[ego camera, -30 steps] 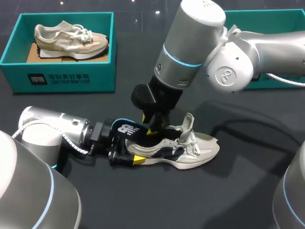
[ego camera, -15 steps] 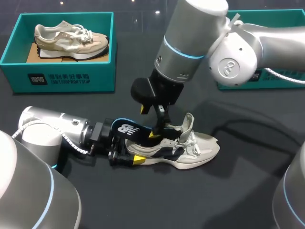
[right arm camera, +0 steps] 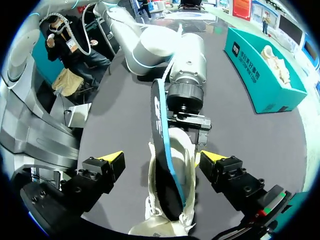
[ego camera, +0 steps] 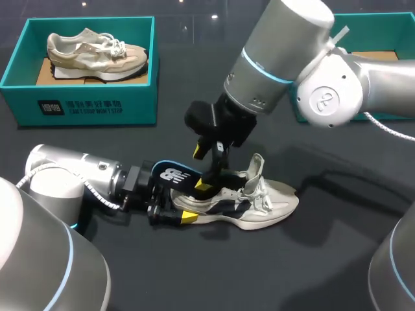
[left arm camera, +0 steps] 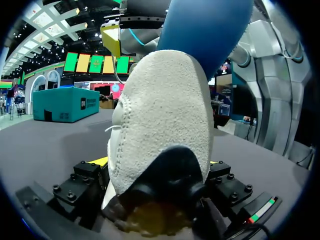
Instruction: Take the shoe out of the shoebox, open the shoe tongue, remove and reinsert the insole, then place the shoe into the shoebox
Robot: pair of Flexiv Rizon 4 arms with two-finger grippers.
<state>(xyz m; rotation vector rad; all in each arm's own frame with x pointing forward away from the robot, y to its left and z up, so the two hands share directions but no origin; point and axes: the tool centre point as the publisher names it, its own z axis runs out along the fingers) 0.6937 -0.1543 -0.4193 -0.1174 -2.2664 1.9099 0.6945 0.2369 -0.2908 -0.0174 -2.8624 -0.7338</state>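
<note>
Since the earlier frames your right fingers have lifted off the insole and swung rightward. They now stand wide apart, one either side of it, gripping nothing. Your left fingers are clamped on the heel of the shoe, which sits on its sole on the dark counter. The insole juts from the heel, white logo showing. The teal shoebox, with black print on its front, holds a second shoe.
</note>
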